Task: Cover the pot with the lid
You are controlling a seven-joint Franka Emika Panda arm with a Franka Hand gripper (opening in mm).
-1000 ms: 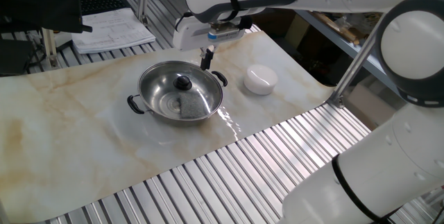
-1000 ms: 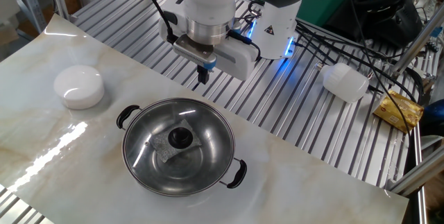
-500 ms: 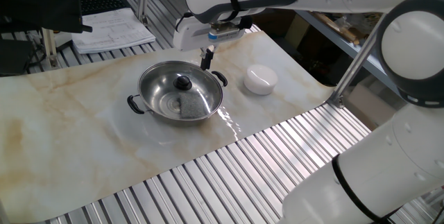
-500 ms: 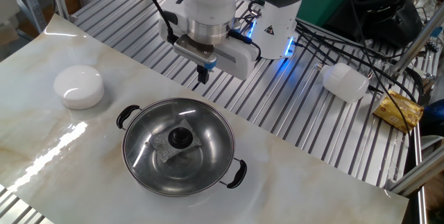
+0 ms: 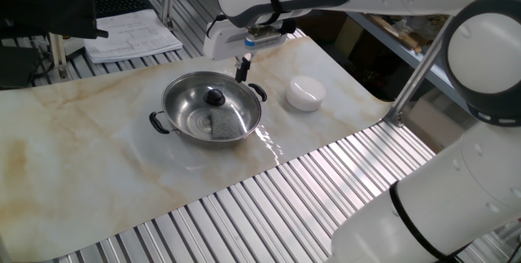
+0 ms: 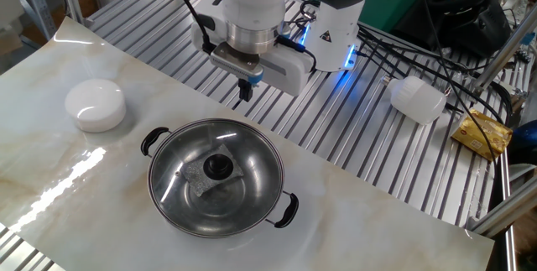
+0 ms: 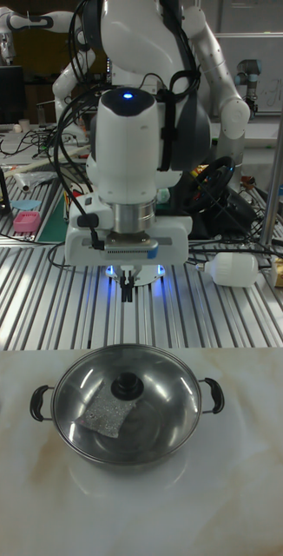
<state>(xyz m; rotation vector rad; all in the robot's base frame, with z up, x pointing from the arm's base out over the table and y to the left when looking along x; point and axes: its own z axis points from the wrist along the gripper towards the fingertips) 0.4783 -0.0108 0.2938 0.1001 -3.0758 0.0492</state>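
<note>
I log: lid (image 6: 216, 173) seated on pot (image 6: 277, 164), gripper (image 6: 245, 91) w/ fingers closed, empty, above pot's far rim.

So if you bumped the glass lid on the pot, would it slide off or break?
The lid looks seated inside the pot rim, so it probably wouldn't slide. It looks like glass, so dropping it might crack it. The knob seems easiest to grab.
</note>
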